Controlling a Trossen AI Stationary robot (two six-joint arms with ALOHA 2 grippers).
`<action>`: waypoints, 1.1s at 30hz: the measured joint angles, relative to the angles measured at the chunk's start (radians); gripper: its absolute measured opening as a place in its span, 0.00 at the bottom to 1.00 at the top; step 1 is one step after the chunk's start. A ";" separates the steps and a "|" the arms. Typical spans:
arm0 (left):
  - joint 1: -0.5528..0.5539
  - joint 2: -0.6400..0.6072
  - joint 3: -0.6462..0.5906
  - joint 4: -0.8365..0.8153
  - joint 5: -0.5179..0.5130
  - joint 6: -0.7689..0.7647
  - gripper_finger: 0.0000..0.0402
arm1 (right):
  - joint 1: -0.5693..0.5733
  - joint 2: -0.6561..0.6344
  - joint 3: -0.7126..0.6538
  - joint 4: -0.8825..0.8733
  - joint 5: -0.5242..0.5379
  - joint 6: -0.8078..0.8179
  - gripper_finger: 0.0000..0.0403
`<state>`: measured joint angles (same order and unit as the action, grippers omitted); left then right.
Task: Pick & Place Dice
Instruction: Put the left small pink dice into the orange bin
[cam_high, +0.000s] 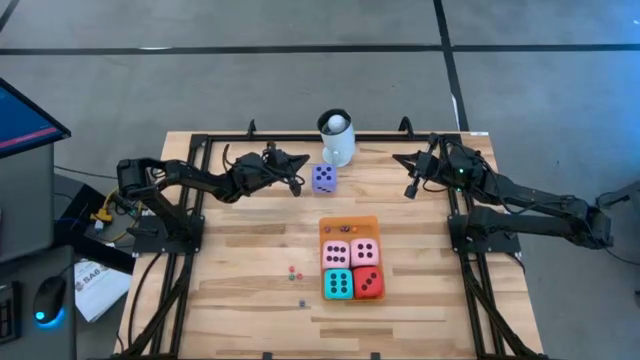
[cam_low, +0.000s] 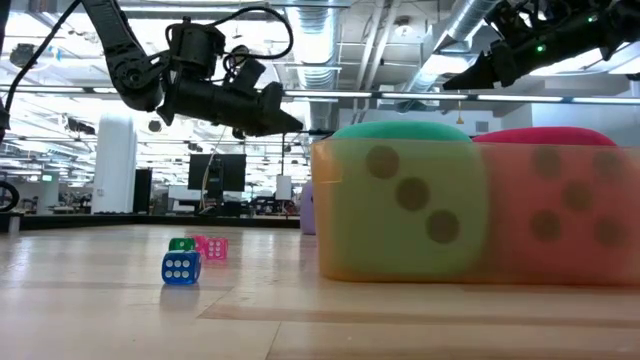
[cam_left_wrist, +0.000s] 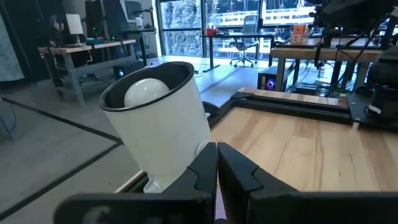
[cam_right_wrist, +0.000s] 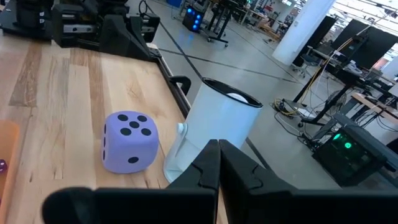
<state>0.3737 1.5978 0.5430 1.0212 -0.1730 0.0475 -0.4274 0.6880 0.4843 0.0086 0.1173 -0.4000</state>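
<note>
A purple die (cam_high: 323, 178) rests on the table just below the white mug (cam_high: 336, 137). Two pink dice (cam_high: 350, 253), a teal die (cam_high: 338, 284) and a red die (cam_high: 368, 283) sit in a square in the orange tray (cam_high: 349, 222). Tiny dice (cam_low: 181, 267) lie on the wood left of the tray. My left gripper (cam_high: 299, 187) hovers shut just left of the purple die, above the table and holding nothing. My right gripper (cam_high: 410, 190) hangs shut over the table's right side, also holding nothing.
The mug, with a white ball in it (cam_left_wrist: 146, 92), stands at the far edge between the two arms. A black frame (cam_high: 200, 140) runs around the table's edges. Bare wood lies between the purple die and the tray.
</note>
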 joint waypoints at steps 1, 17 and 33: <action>0.000 0.000 0.000 -0.001 0.000 0.000 0.00 | 0.000 0.000 0.000 0.000 0.000 0.000 0.00; 0.000 0.000 0.000 0.015 0.001 0.001 0.00 | 0.000 0.000 0.000 0.000 0.000 0.000 0.00; -0.002 0.000 0.000 0.015 0.002 0.000 0.00 | -0.001 0.000 0.000 0.000 0.000 0.000 0.00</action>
<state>0.3717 1.5978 0.5430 1.0363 -0.1712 0.0479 -0.4286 0.6880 0.4843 0.0086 0.1169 -0.4000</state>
